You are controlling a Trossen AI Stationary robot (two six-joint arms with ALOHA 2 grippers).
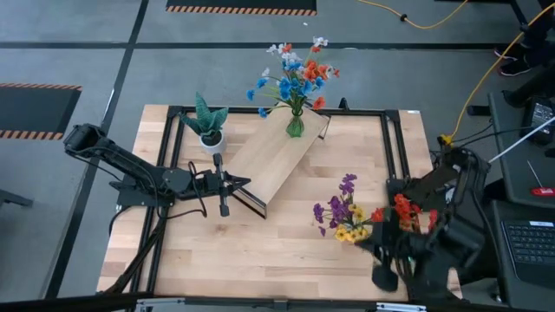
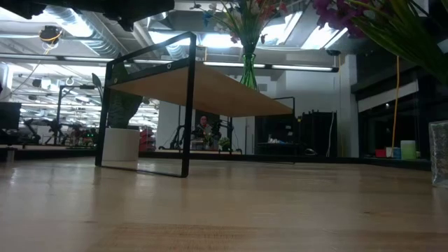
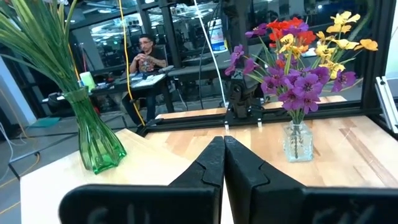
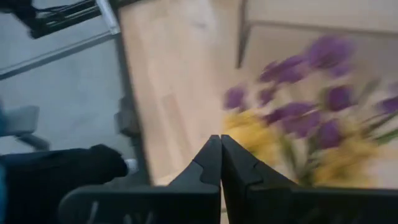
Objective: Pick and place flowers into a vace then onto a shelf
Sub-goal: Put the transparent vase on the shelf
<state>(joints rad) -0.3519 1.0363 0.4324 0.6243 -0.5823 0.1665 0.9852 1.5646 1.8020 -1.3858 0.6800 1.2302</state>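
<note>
Both jaws are pressed together, holding nothing. The left gripper [image 1: 224, 208] hovers beside the shelf [image 1: 273, 160], which carries the green vace [image 1: 295, 126] of flowers [image 1: 295, 74]; the right gripper [image 1: 381, 276] sits near a purple-yellow bouquet [image 1: 342, 212].

left arm stretched out high across the table's left side, left gripper [image 1: 224, 206] fingers pressed together. right arm folded at the right edge, right gripper [image 4: 221, 163] fingers pressed together.
</note>
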